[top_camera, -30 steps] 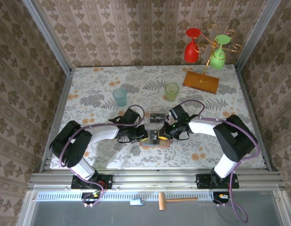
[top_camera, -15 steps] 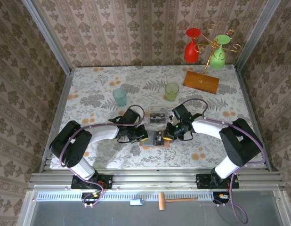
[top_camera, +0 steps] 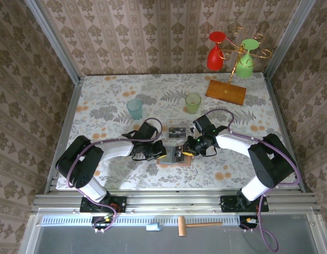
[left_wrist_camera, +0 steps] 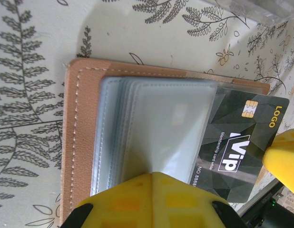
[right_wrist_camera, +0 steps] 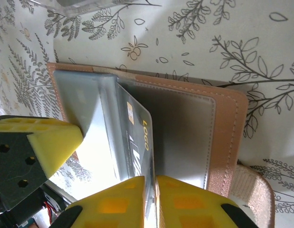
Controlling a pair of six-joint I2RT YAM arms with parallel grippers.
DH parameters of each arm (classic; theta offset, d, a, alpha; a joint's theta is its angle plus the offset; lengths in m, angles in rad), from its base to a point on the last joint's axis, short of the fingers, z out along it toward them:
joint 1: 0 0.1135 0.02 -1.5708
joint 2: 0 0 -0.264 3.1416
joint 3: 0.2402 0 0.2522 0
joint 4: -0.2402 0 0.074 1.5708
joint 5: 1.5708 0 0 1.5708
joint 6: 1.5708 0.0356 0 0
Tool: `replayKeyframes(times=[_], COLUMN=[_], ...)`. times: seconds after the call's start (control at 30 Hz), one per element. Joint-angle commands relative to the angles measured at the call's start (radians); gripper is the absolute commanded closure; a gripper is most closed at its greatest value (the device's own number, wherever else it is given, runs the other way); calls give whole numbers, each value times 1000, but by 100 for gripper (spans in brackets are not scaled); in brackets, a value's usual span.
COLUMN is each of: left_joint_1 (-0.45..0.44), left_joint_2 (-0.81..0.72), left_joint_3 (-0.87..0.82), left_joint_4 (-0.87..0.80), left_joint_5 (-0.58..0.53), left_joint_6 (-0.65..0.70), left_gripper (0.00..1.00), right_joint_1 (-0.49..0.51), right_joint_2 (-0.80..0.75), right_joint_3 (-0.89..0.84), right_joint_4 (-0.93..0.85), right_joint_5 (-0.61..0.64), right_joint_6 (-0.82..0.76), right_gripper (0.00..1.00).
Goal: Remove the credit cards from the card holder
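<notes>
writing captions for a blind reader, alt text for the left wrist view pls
A dark credit card marked VIP sticks partway out of a clear pocket of the open pink card holder on a fern-print table. The yellow left pincer pinches a pocket leaf at the bottom.

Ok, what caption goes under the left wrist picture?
Black VIP card sticking halfway out of the open pink holder.

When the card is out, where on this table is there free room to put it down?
Free: left of the teal cup to the table edge; the back strip behind it and the green cup; the patch in front of the orange stand base. Crowded: the middle, where the left gripper and right gripper meet on the card holder, beside the clear tray.
</notes>
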Motion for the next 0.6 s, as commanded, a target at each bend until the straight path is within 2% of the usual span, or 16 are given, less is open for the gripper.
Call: replayKeyframes(times=[0.0, 0.57], left_joint_1=[-10, -7], left_joint_2=[-7, -4], left_joint_3=[8, -8], left_joint_4=[-40, -22], left_joint_5=[-18, -14], left_joint_6=[10, 10], left_gripper=[92, 92], right_joint_1=[11, 40], right_joint_2=[1, -15], right_joint_3=[28, 27], right_joint_4=[4, -3], right_joint_5=[-23, -5], right_joint_6=[27, 57], right_gripper=[85, 85])
